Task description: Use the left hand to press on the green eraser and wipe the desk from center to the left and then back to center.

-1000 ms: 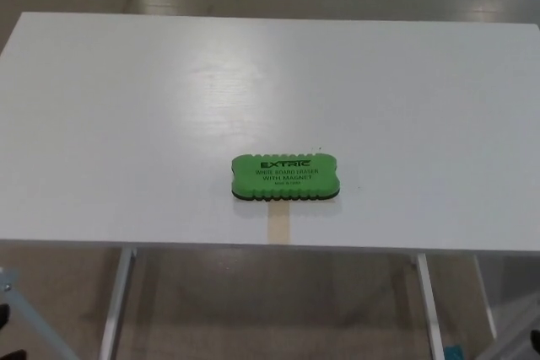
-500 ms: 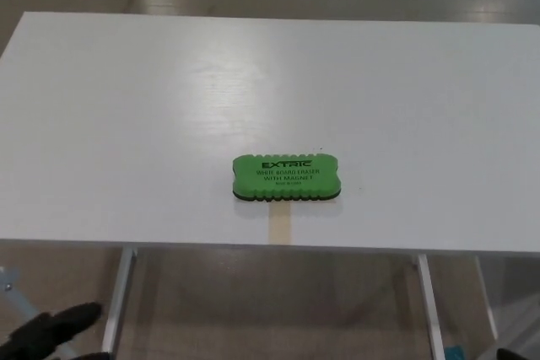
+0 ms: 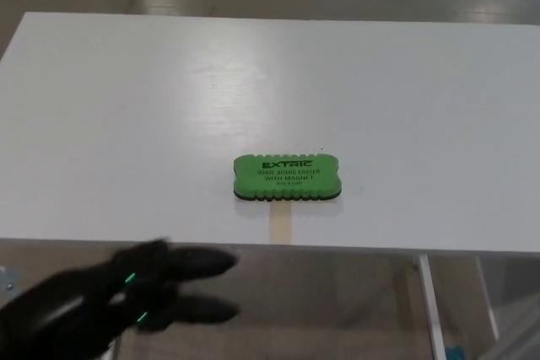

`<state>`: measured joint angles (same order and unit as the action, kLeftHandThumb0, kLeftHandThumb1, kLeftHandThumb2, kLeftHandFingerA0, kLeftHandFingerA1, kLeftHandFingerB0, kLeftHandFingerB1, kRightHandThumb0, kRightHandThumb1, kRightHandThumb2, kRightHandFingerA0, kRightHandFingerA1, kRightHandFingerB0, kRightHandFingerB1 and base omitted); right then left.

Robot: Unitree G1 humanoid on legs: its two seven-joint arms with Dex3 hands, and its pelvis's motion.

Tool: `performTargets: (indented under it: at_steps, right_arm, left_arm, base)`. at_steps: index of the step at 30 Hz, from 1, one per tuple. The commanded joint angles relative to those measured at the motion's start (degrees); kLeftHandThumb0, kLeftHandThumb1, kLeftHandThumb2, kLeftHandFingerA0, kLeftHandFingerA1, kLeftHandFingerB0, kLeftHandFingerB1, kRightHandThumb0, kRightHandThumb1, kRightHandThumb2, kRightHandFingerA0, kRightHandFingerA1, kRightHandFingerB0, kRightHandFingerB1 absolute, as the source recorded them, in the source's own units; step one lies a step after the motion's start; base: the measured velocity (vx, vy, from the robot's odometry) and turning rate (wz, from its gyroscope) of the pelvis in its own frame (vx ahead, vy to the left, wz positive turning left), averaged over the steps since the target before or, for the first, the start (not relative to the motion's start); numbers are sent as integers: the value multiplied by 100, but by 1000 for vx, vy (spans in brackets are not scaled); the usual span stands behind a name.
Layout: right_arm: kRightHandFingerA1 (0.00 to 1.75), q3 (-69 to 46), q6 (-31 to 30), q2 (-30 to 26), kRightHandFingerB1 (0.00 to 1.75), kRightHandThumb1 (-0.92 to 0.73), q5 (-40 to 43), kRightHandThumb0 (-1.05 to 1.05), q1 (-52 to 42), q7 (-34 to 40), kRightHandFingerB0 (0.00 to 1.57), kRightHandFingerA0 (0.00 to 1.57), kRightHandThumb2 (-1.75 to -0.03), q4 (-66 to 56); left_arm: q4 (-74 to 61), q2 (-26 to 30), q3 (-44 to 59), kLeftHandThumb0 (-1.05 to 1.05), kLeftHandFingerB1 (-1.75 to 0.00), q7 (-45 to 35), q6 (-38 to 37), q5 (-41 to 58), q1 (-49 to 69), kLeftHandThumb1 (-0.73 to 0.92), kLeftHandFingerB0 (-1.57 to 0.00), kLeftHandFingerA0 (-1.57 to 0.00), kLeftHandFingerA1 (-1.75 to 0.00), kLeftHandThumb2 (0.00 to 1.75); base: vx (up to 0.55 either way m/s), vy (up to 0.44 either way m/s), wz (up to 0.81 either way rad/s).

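The green eraser (image 3: 287, 178) lay flat on the white desk (image 3: 126, 124), near the middle of the front edge, its long side running left to right. Nothing was touching it.

The left hand (image 3: 126, 297) was low in the lower left, in front of the desk's near edge and below it, well apart from the eraser. It was blurred, so its outline was soft, but two thick black fingers (image 3: 198, 265) could be made out pointing toward the right, spread a little from one another, with nothing between them; the hand held nothing. Two small green lights showed on it. The wrist and forearm ran off the bottom left corner, and the thumb could not be picked out from the dark mass. The right hand was nowhere to be seen.

On the eraser's top, the dark word EXTRIC was legible; the smaller lines under it were mostly too fine to read. A dark layer showed along its lower edge. Just in front of the eraser, a short pale tan strip (image 3: 279, 227) reached the desk's edge; what it was could not be told.

Beneath the desk, a light metal leg (image 3: 429, 301) slanted down at the right, cut off by the bottom. The left leg was largely hidden behind the hand.
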<state>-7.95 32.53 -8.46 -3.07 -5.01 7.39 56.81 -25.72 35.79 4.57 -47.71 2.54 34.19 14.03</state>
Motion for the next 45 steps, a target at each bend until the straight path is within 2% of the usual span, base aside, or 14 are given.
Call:
performTargets:
  at_steps: [1,7,11,12,14,15,16,18,21,23,30,31,33,45]
  right_arm:
    - [49,168,459,-146,38,-75,-295,-42,102,254,52,66,-63,229]
    - [53,149,456,-88,38,-74,-168,-41,196,214,52,68,-63,321]
    - [55,160,427,-85,37,-75,-183,-41,206,257,51,68,-63,361]
    - [53,179,456,-114,37,-75,-219,-40,171,276,51,68,-63,373]
    - [53,182,481,-129,37,-75,-222,-40,142,266,51,68,-63,375]
    - [52,177,503,-130,37,-75,-212,-40,141,266,51,68,-63,396]
    - [52,177,503,-130,37,-75,-212,-40,141,266,51,68,-63,396]
    - [52,178,542,-96,37,-74,-194,-41,182,280,52,68,-63,447]
    - [52,181,540,-88,37,-74,-195,-41,186,287,52,68,-63,451]
    - [52,195,530,-97,38,-74,-197,-41,205,264,52,68,-63,415]
    - [52,158,542,-95,38,-74,-106,-41,103,159,52,68,-63,364]
    - [52,153,557,-66,38,-74,-95,-41,85,173,52,68,-62,357]
    - [52,146,568,-32,38,-74,-77,-41,55,183,52,68,-62,337]
    - [51,192,467,-55,38,-74,-125,-42,30,233,52,68,-63,193]
  left_arm:
    - [-293,4,-305,-32,-35,183,1007,539,-1458,65,-29,-37,-48,59]
    - [8,-344,-589,-32,-32,795,1355,104,-2448,65,-37,-41,-44,59]
    - [465,-822,-897,-35,-34,1414,1517,-457,-3199,67,-38,-53,-40,60]
    - [684,-1059,-1037,-36,-34,1735,1458,-823,-3424,72,-40,-64,-41,61]
    - [783,-1176,-1104,-36,-34,1890,1417,-1011,-3507,72,-40,-64,-41,61]
    - [992,-1384,-1219,-35,-35,2200,1316,-1359,-3638,76,-46,-74,-44,63]
    - [992,-1384,-1219,-35,-35,2200,1316,-1359,-3638,76,-46,-74,-44,63]
    - [1670,-2006,-1559,-30,-39,3376,871,-2592,-3916,80,-64,-90,-49,66]
    - [1759,-2088,-1603,-30,-39,3550,828,-2760,-3949,80,-64,-90,-49,66]
    - [2548,-2454,-1789,-23,-43,4137,688,-3218,-4371,83,-74,-96,-50,66]
    - [3994,-2879,-2090,-22,-46,4630,497,-3634,-4996,83,-78,-99,-54,65]
    - [4540,-3063,-2094,-20,-48,4808,551,-3614,-5224,81,-87,-100,-53,65]
    - [5247,-3300,-2069,-20,-48,5009,628,-3557,-5545,80,-87,-100,-53,65]
    - [6684,-3704,-1704,-19,-49,5392,513,-3388,-6366,81,-89,-101,-54,66]
  base:
    - [0,0,0]
    - [0,0,0]
    - [0,0,0]
    - [0,0,0]
    - [0,0,0]
    - [0,0,0]
    - [0,0,0]
    - [0,0,0]
    - [0,0,0]
    - [0,0,0]
    - [0,0,0]
    - [0,0,0]
    - [0,0,0]
    - [0,0,0]
